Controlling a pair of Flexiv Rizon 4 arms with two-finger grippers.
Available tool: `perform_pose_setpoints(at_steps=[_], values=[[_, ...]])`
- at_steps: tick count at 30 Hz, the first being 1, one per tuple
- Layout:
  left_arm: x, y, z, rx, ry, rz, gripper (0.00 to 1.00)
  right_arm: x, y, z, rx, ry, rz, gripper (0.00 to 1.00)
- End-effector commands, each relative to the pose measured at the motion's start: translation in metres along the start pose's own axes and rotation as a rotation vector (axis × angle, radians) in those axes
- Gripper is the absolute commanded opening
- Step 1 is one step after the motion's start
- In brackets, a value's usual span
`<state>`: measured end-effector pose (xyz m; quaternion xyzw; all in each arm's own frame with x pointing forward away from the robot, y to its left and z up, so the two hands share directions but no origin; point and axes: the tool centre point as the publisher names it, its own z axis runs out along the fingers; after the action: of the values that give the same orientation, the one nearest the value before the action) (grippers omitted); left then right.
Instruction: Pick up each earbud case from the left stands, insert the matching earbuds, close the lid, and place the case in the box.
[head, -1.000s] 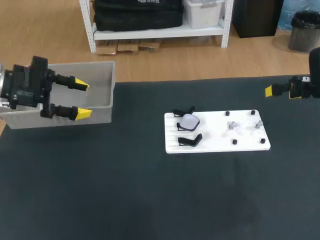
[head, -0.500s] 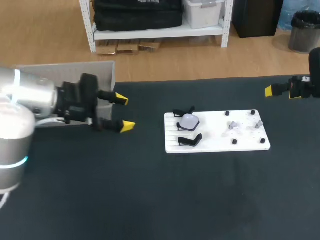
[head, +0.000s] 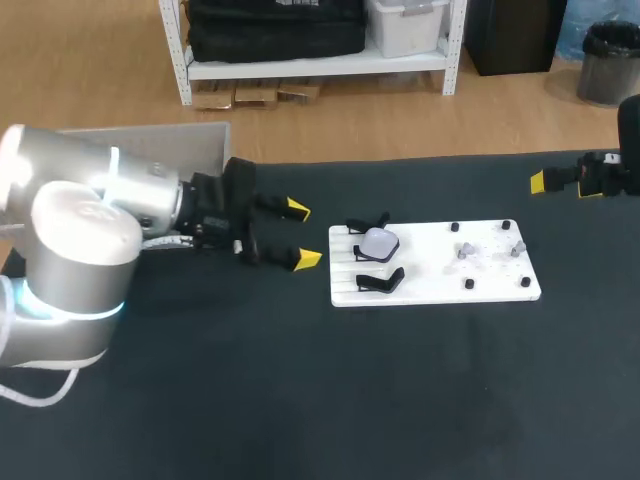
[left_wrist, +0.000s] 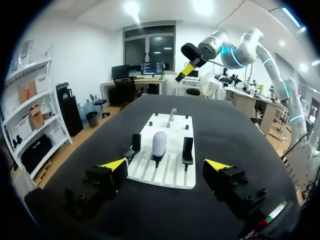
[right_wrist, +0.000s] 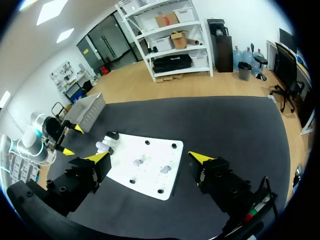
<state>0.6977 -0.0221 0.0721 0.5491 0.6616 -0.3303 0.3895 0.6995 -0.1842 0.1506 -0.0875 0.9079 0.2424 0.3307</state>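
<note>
Head view shows 1 pale earbud case (head: 378, 242) on the middle of 3 black stands (head: 380, 281), at the left end of the white board (head: 430, 270). The left gripper (head: 301, 233) hangs just beside them, jaws wide and empty. The right gripper (right_wrist: 150, 157) is well apart, jaws wide too.

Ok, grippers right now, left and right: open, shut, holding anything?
Left gripper: open, holding nothing.
Right gripper: open, holding nothing.
</note>
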Motion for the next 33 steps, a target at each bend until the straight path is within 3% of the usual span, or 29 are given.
perform_pose_setpoints(at_steps=[1, 7, 17, 29, 33], values=[[0.000, 0.005, 0.009, 0.013, 0.005, -0.002, 1.00, 0.000, -0.001, 0.000, -0.003, 0.001, -0.001, 1.00], [0.000, 0.005, 0.009, 0.013, 0.005, -0.002, 1.00, 0.000, -0.001, 0.000, -0.003, 0.001, -0.001, 1.00], [0.001, 0.020, 0.048, 0.002, -0.008, 0.052, 1.00, 0.000, -0.001, 0.000, -0.003, 0.001, -0.001, 1.00], [0.001, 0.020, 0.080, 0.017, 0.000, 0.032, 1.00, 0.000, -0.001, 0.000, -0.003, 0.001, -0.001, 1.00], [0.001, 0.019, 0.086, 0.020, 0.002, 0.025, 0.93, 0.000, -0.001, 0.000, -0.003, 0.001, -0.001, 1.00]])
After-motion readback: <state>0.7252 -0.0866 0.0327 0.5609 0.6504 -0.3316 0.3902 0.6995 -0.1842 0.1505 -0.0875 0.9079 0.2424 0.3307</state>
